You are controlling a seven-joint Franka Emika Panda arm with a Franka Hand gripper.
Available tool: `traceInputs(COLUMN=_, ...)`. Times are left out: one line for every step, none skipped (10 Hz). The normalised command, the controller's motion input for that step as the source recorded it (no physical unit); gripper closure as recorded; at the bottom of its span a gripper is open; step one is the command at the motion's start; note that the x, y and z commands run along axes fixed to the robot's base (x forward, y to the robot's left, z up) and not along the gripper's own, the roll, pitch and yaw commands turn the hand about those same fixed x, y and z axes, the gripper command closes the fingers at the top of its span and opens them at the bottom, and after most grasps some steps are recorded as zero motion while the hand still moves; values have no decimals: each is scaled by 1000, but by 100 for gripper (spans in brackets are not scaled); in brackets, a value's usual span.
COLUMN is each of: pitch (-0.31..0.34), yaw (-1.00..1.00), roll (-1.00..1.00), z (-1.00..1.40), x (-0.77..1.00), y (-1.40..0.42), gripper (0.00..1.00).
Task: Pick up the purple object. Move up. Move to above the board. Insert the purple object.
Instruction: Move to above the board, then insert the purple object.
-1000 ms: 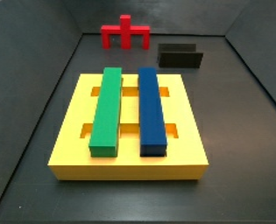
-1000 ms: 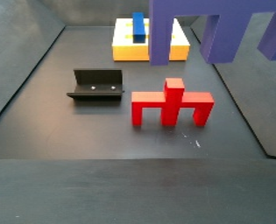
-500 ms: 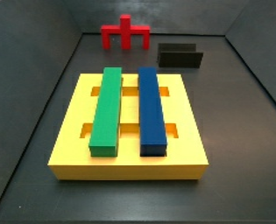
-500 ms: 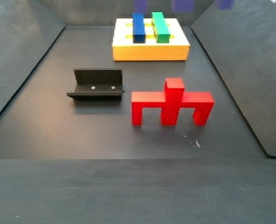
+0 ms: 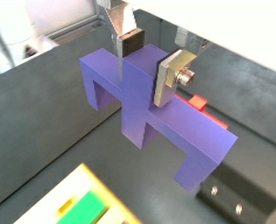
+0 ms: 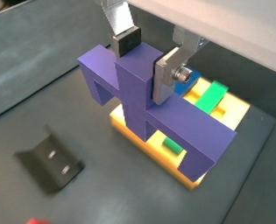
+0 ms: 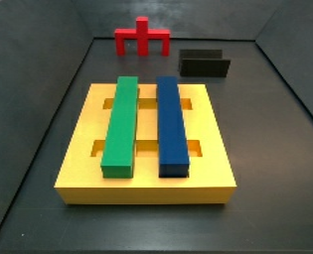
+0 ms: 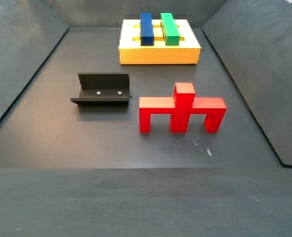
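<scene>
End effector [image 5: 147,59] pinching purple object [image 5: 152,109] by central post, aloft near board [image 6: 187,171].

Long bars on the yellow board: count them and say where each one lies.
2. The green bar and the dark-blue bar lie parallel on the board. The claw, above, holds the purple object.

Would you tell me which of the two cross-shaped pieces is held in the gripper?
The purple object, clamped by its post in the gripper; the red piece stands on the floor.
</scene>
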Motion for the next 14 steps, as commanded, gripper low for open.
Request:
traceInputs(pitch=121, yaw=7, roll=15, z=157, x=198, y=-1400, gripper=100)
traceInputs(pitch=141, yaw=6, roll=4, z=159, x=217, y=-1400, gripper=100)
traceInputs(pitch=166, yaw=4, roll=2, z=186, x=275, y=-1400, gripper=100)
traceInputs(pitch=160, yaw=11, roll=23, z=109, x=168, y=-780, gripper=100)
traceInputs(pitch=156, yaw=9, roll=34, z=63, x=123, y=-384, gripper=100)
traceInputs(pitch=118, yaw=7, roll=13, z=42, x=87, y=-182, gripper=100)
traceInputs(pitch=0, yaw=0, roll=0, z=0, x=69, y=-6, gripper=100)
traceInputs(pitch=-147, yaw=0, roll=-46, z=-251, x=-46, y=0, gripper=100)
traceInputs(pitch=-240, yaw=66, roll=57, z=-754, x=0, y=-397, gripper=100)
traceInputs(pitch=-163, yaw=69, roll=221, z=-760, x=0, y=-649, gripper=100)
traceInputs(pitch=-159, yaw=143, roll=271, z=-674, x=0, y=-740, gripper=100)
traceInputs(pitch=-163, yaw=186, roll=300, z=-643, x=0, y=-683, gripper=100)
traceInputs(pitch=-131, yaw=197, roll=340, z=-611, x=-40, y=-640, gripper=100)
traceInputs(pitch=-129, yaw=211, roll=256, z=-737, x=0, y=-543, gripper=100)
